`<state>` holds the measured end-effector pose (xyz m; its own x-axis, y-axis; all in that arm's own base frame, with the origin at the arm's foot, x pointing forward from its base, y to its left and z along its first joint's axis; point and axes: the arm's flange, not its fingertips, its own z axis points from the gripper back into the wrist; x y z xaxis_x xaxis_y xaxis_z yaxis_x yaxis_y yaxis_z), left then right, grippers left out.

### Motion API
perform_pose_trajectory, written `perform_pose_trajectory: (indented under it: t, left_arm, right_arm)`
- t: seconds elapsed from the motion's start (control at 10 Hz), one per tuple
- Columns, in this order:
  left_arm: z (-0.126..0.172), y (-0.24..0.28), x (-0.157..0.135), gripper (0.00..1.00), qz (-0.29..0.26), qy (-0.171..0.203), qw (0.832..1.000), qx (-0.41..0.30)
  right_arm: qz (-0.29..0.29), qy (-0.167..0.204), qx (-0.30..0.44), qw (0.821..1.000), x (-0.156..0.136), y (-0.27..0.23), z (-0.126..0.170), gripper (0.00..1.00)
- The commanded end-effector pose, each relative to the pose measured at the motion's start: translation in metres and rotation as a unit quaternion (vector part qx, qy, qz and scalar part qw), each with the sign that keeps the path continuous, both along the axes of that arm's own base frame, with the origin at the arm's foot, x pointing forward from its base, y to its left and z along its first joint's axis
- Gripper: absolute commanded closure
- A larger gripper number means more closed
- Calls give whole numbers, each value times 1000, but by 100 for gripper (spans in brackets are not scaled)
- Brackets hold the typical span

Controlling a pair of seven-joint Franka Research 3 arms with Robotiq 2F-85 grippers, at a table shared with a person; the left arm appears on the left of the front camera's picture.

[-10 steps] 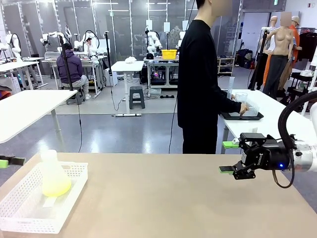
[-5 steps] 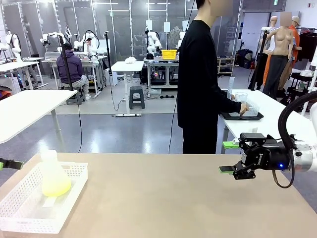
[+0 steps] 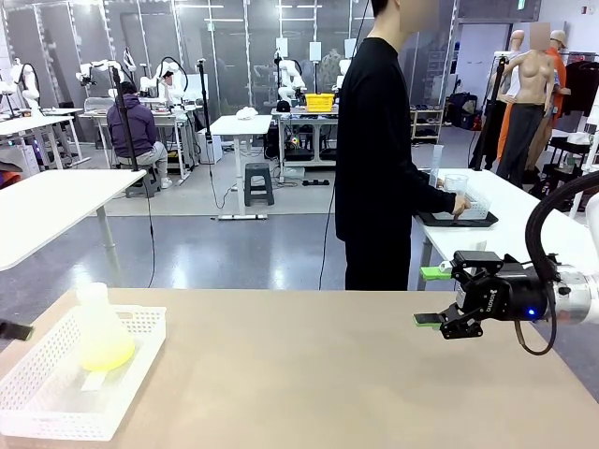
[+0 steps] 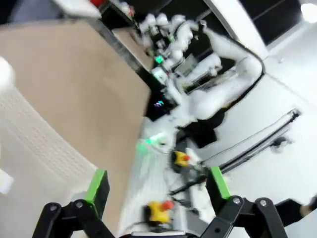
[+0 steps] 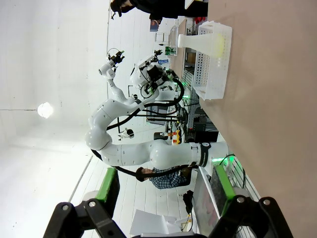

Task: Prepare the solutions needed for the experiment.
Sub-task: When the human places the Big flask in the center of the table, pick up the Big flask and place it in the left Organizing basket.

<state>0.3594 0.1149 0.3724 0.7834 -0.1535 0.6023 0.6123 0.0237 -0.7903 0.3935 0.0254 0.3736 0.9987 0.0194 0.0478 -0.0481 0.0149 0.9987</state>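
Yellow-green liquid sits in the bottom of a frosted flask, which stands in a white mesh basket at the near left corner of my table. From the right wrist camera I see the same flask and basket far across the tabletop.

My right gripper hangs over the right side of the table, well apart from the basket, pointing toward picture left with its green pads spread and nothing between them; the right wrist view confirms the wide gap. My left gripper shows in its own blurred wrist view with the fingers spread too and empty, the basket wall beside it. In the front view I only catch a dark tip at the left edge, just beside the basket.

A person in black stands beyond the table, hand on a tray at another table.
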Motion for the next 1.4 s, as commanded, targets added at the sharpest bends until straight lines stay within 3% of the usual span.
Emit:
perform_pose_trajectory:
  t: [0.0, 0.1, 0.3, 0.5, 0.8, 0.9, 1.3]
  left_arm:
    - [9, -19, -12, 0, -24, 103, 994, -12]
    - [5, -25, -9, 0, 15, 155, 987, -26]
    - [5, -32, 3, 0, 47, 207, 974, -73]
    - [3, -39, 11, 0, 85, 225, 968, -78]
    - [5, -43, 12, 0, 53, 250, 965, -61]
    - [0, -34, 13, 0, 63, 232, 968, -76]
    - [0, -34, 13, 0, 63, 232, 968, -76]
  right_arm:
    - [-1, -6, 4, 1000, -1, 0, 1, 6]
    - [-1, -6, 4, 1000, -1, 0, 1, 6]
    - [-1, -6, 4, 1000, -1, 0, 1, 6]
    - [-1, -6, 4, 1000, -1, 0, 1, 6]
    - [-1, -6, 4, 1000, -1, 0, 1, 6]
    - [-1, -6, 4, 1000, -1, 0, 1, 6]
    - [-1, -6, 4, 1000, -1, 0, 1, 6]
